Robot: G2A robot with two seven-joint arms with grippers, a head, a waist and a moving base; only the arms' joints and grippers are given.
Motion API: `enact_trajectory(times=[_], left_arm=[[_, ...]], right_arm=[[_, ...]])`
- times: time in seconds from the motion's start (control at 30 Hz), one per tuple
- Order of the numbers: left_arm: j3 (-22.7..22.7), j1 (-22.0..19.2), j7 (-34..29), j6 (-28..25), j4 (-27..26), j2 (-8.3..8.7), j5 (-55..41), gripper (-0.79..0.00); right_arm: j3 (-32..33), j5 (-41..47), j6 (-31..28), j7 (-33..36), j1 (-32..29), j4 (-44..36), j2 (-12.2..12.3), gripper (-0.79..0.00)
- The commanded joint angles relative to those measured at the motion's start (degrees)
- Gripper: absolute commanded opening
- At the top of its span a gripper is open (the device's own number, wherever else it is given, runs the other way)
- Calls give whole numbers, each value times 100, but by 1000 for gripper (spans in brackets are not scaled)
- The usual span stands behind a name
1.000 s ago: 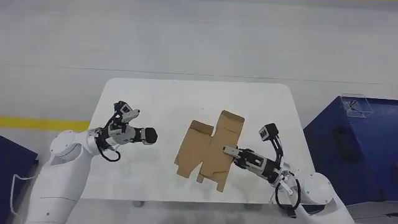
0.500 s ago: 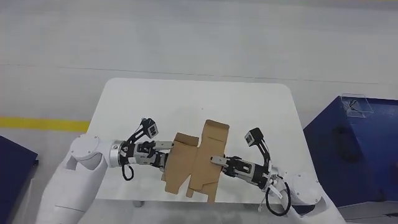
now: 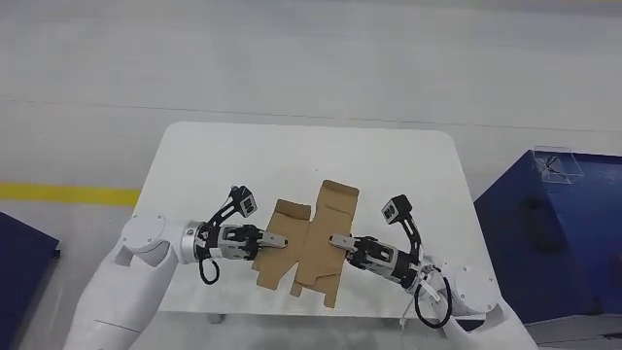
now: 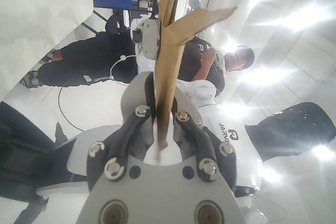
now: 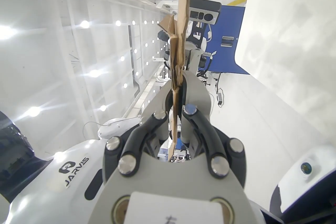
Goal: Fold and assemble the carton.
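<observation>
Since a second ago the left arm has swung in from the left side of the tabletop (image 3: 389, 156) to meet the carton (image 3: 309, 238), which has shifted slightly leftward. The flattened brown carton sits over the near middle of the white tabletop. Its long axis runs far to near, and one end flap is bent out of the sheet. It lies directly between the two arms, equally near both. The left tool (image 3: 276, 243) is pinched narrow on the carton's left edge. The right tool (image 3: 336, 241) is pinched narrow on the right edge, facing it. Opening the carton likely turns on this opposed grip.
</observation>
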Motion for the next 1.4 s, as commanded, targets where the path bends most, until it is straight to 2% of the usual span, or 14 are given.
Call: enact_trajectory(times=[0.0, 0.1, 0.2, 0.27, 0.3, 0.37, 0.43, 0.97, 1.0, 1.03, 1.07, 1.37], left_arm=[[4, 0, 1, -69, -19, -1, -82, -785], [-15, -7, 38, -231, -46, 5, -99, -785], [13, 4, -40, -459, -98, 7, -94, -785], [37, 10, -122, -574, -119, 8, -111, -785], [46, 8, -131, -672, -139, 11, -60, -785], [77, 25, -113, -697, -131, 12, -51, -785], [96, 14, -96, -732, -151, 15, -12, -785], [79, 22, -95, -894, -100, 66, 5, -785], [55, 15, -61, -941, -91, 74, 62, -757], [28, 14, 11, -1004, -78, 80, 125, -102], [28, 14, 11, -1004, -78, 80, 125, 0], [28, 14, 11, -1004, -78, 80, 125, 0]], right_arm=[[56, 253, -48, -75, 79, 222, -10, 0], [190, 1120, -9, -242, 191, 610, -45, 0], [223, 2061, 354, -266, 319, 937, -84, 0], [209, 2293, 539, -192, 449, 1117, -94, 0], [180, 2337, 583, -155, 497, 1176, -100, -83], [94, 2318, 642, -85, 565, 1239, -109, -508], [25, 2279, 637, -74, 602, 1248, -119, -785], [-186, 2089, 623, -281, 586, 1134, -155, -785], [-186, 2089, 623, -281, 586, 1134, -155, -785], [-186, 2089, 623, -281, 586, 1134, -155, -785], [-186, 2089, 623, -281, 586, 1134, -155, -785], [-186, 2089, 623, -281, 586, 1134, -155, -785]])
